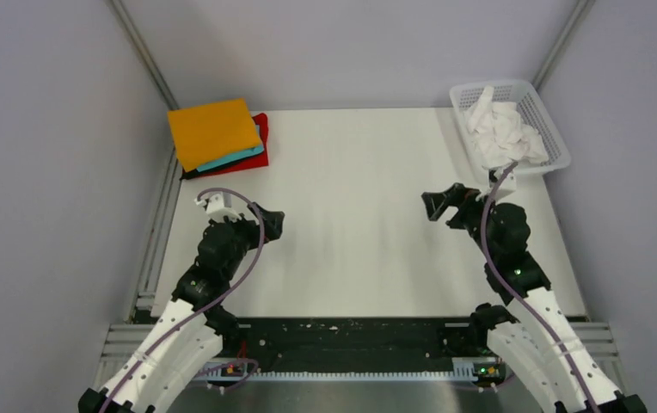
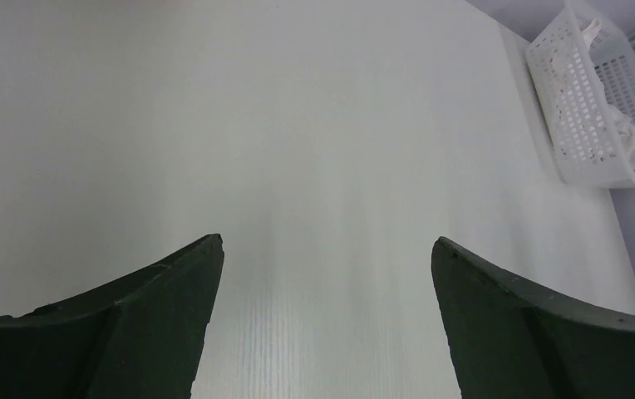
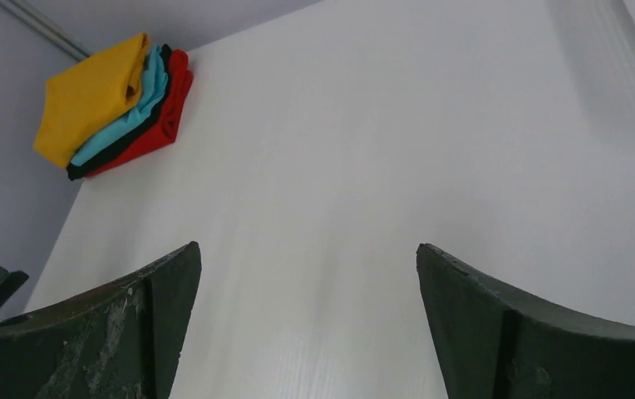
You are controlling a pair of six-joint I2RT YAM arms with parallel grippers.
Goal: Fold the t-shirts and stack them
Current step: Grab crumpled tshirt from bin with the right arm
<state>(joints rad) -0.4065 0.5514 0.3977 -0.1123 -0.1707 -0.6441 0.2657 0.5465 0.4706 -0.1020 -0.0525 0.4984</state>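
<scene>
A crumpled white t-shirt point(image 1: 502, 131) lies bunched in the white mesh basket point(image 1: 549, 126) at the table's far right corner; the basket point(image 2: 584, 108) also shows in the left wrist view. Folded t-shirts form a stack at the far left corner: orange point(image 1: 211, 131) on top, teal point(image 1: 237, 157) under it, red point(image 1: 260, 142) at the bottom. The same stack shows in the right wrist view, orange point(image 3: 90, 96), teal point(image 3: 135, 112), red point(image 3: 160, 120). My left gripper point(image 1: 275, 224) hovers open over the table's left half. My right gripper point(image 1: 434, 206) is open over the right half, near the basket. Both hold nothing.
The white table point(image 1: 351, 215) stretches between the two arms. Grey walls close in the sides and back. A black rail point(image 1: 351, 335) with the arm bases runs along the near edge.
</scene>
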